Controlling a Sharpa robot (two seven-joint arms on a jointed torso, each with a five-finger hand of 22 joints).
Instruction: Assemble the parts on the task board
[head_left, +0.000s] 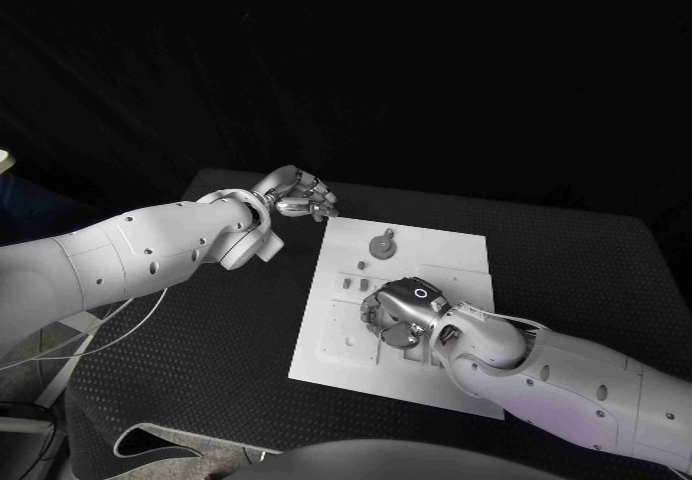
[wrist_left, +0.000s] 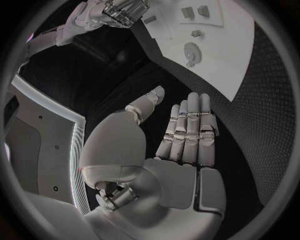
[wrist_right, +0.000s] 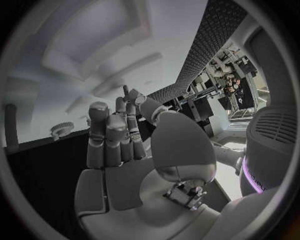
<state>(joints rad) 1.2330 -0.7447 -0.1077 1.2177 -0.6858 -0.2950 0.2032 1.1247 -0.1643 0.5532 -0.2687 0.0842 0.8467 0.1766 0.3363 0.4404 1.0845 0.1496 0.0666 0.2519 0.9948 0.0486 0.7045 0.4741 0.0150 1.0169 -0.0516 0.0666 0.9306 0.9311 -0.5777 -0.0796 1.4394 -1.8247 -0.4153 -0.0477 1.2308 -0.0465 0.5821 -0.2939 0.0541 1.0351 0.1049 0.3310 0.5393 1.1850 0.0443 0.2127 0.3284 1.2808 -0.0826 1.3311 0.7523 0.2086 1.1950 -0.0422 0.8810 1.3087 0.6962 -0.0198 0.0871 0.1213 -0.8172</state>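
The white task board (head_left: 433, 250) lies in the middle of the black table. A grey round part (head_left: 384, 243) with a short stem lies near its far edge; the left wrist view shows the same round part (wrist_left: 190, 51) and some small parts (wrist_left: 196, 33) on the board (wrist_left: 231, 65). My right hand (head_left: 400, 312) is palm down over the board's middle, fingers bent to the surface; whether they hold a part is hidden. In its own view, that hand's fingers (wrist_right: 115, 135) stand close together. My left hand (head_left: 296, 196) hovers off the board's far left corner, empty, fingers (wrist_left: 187, 132) partly curled.
Small recesses and slots (head_left: 351, 288) mark the board to the left of my right hand. Black table mat (head_left: 202, 340) surrounds the board on all sides. Loose white cables (head_left: 87, 340) hang by the table's left edge under my left arm.
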